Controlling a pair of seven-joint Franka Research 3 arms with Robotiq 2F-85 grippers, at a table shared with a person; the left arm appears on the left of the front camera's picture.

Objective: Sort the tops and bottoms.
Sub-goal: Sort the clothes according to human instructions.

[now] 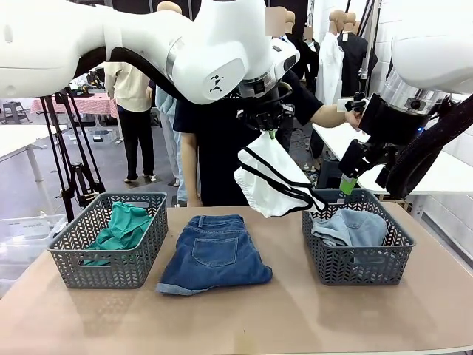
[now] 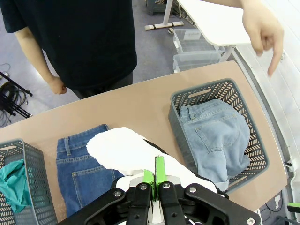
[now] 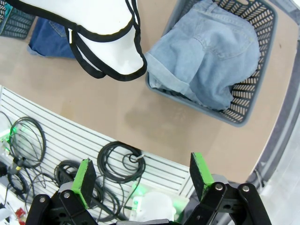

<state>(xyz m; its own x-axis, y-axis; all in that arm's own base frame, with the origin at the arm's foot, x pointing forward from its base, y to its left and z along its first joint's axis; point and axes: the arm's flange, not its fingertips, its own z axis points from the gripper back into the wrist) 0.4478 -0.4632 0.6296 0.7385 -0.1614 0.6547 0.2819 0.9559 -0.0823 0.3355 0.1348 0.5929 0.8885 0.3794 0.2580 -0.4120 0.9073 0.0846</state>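
White shorts (image 1: 275,181) are held aloft by the clamped left gripper (image 2: 154,169), just left of the denim basket (image 1: 403,238). Right gripper (image 3: 143,174) is seen spread, empty, above it. Bottoms-sorting judged underway; carry over basket and release called for.

Teal top (image 1: 126,222) half hidden behind basket wall (image 1: 111,266); white shorts (image 3: 93,23) cut by top edge.

Denim shorts (image 1: 214,255) matt cloth; basket (image 1: 111,270) plastic lattice
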